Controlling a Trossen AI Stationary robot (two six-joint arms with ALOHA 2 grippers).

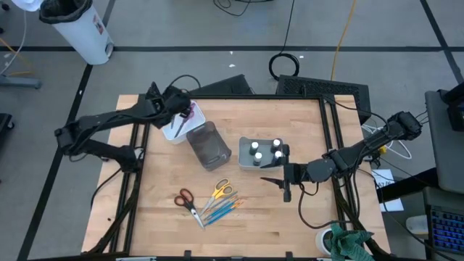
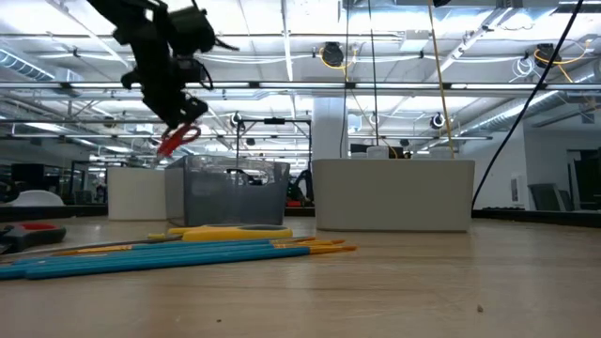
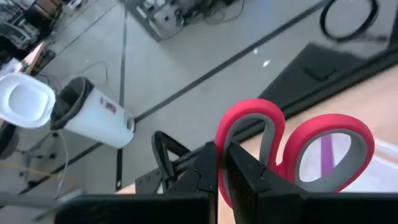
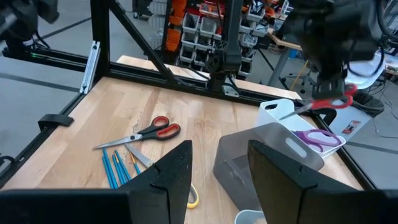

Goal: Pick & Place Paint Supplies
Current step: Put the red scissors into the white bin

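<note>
I see the red-handled scissors (image 3: 292,149) clamped in my left gripper (image 3: 222,177), fingers (image 3: 245,177) together on one handle loop, held in the air over the white rectangular bin (image 1: 176,129) at the far left of the wooden surface (image 1: 145,210). Purple-handled scissors (image 4: 316,139) already lie inside that white bin. Just beside it sits a translucent grey plastic bin (image 1: 209,145), tilted. Near the middle, a grey tray (image 1: 246,154) holds four small dark bottles with white caps (image 1: 266,150). On the near side of the surface lie another pair of red-handled scissors (image 1: 188,202), yellow-handled scissors (image 1: 220,192) and a loose cluster of thin blue and teal brushes (image 1: 221,210), some with orange ends, all close together; whether they touch I can't tell.

My right gripper (image 1: 286,187) hovers just beside the bottle tray, toward the near edge, fingers (image 4: 171,171) apart and holding nothing. The right wrist view looks past them at the grey bin and the left arm beyond. Low view shows the brushes lying flat in front, with the scissors hanging from the left gripper above the bins.
</note>
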